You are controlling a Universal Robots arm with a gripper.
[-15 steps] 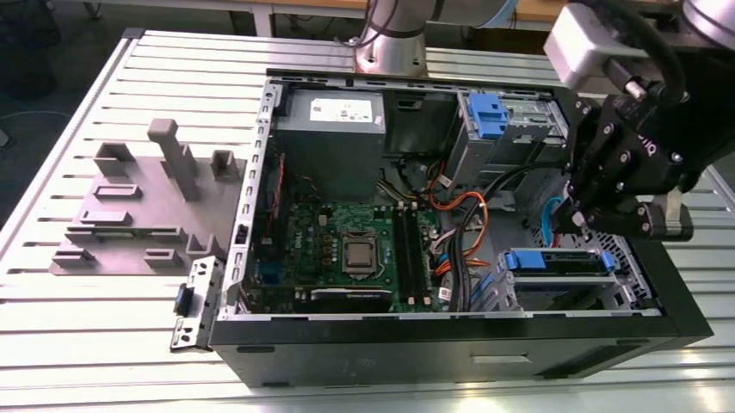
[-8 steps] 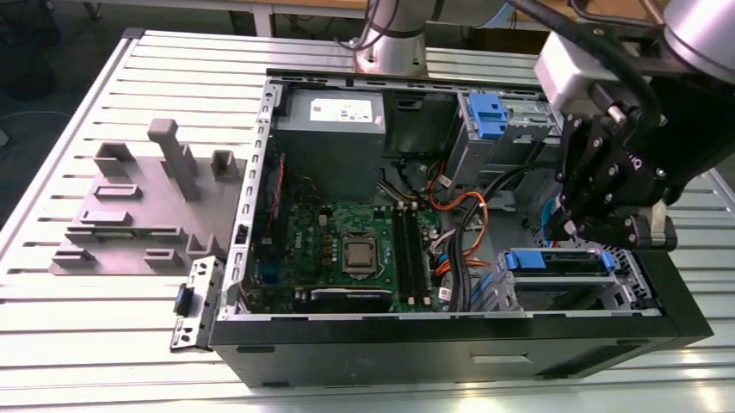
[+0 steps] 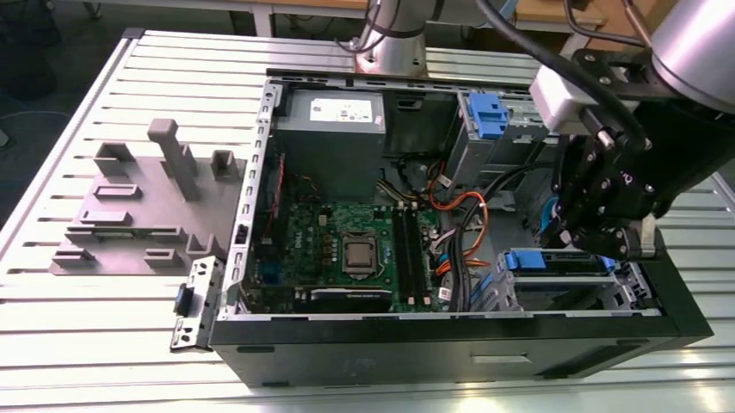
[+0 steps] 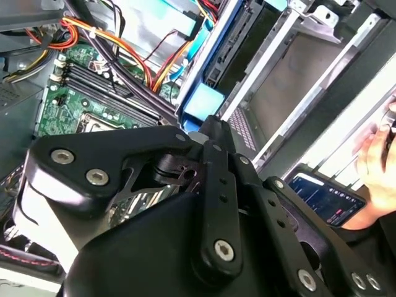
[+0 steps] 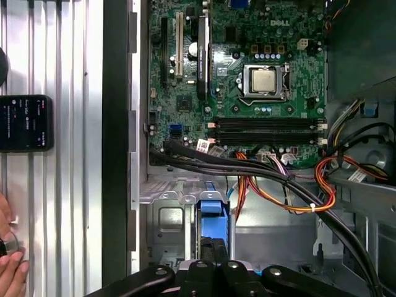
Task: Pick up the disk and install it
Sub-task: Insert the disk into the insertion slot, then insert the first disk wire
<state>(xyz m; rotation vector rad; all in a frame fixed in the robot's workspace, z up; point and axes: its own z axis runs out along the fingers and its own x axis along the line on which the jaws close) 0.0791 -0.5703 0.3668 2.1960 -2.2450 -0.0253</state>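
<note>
The disk (image 3: 540, 260) sits in the drive cage at the front corner of the open computer case, on the exterior view's right. Its blue carrier end faces out, and that blue end also shows in both wrist views (image 5: 213, 213) (image 4: 201, 102). My gripper (image 3: 603, 245) hangs right over this cage. The black fingers look shut together, and their tips (image 5: 213, 247) meet the blue carrier end. In the second wrist view the gripper (image 4: 209, 124) tapers to a point against the blue piece. The drive's silver body is hidden inside the cage.
The case (image 3: 460, 344) lies open on a slatted metal table. It holds the motherboard (image 5: 247, 80), orange and black cables (image 5: 291, 192), a grey power supply (image 3: 333, 129) and a blue latch (image 3: 488, 116). A grey fixture block (image 3: 138, 206) stands beside it. A phone (image 5: 25, 122) and a person's hand (image 5: 9, 266) are near the case.
</note>
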